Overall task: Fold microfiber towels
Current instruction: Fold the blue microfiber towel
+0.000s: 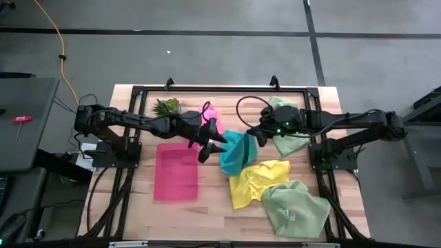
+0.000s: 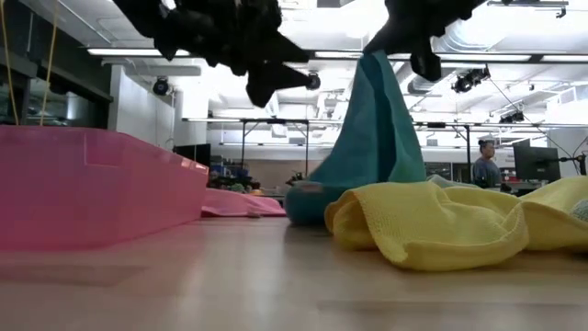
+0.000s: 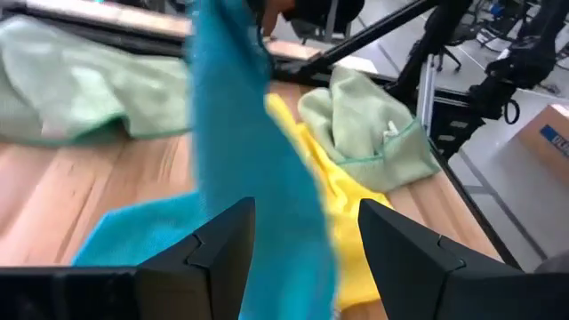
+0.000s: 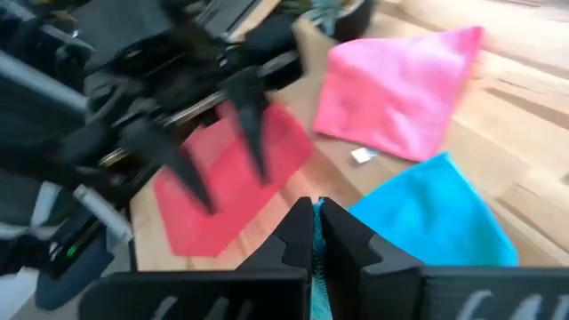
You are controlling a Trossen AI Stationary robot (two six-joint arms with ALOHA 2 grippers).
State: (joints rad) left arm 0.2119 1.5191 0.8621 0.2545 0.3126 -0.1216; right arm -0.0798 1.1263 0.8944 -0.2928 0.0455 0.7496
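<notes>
Pale wood planks cover the table, ringed by a black frame, and 5 cloths lie scattered over its right half. Nearest the front edge sits 1 pale green towel (image 1: 296, 207), bunched into a rough heap, with the yellow towel (image 1: 256, 182) crumpled just beside it and partly under it. To the left lies the pink tray (image 1: 177, 171), flat and apart from the cloths.

Behind the yellow one, the teal towel (image 1: 236, 151) is the piece in hand. The right gripper (image 4: 316, 233) is pinched tight on its upper edge and lifts it; in the low view the cloth rises as a tall tent, its long axis close to upright, peak at the gripper, foot spread on the wood and pointing toward the yellow towel.

The left gripper (image 1: 209, 143) hovers just beside the hanging teal cloth with its fingers (image 3: 222, 253) part open and nothing between them; from the left wrist view the cloth drapes in front of the gap rather than inside it.

My reading: the fold on the teal towel is only starting, and the other 4 cloths look unfolded. The next move probably calls for the left gripper to take a free corner or edge, so both arms can stretch the cloth flat.

Farther back lie the hot pink towel (image 1: 209, 113), the second pale green towel (image 1: 288, 141) under the right arm, and the small green plant (image 1: 166, 106).
</notes>
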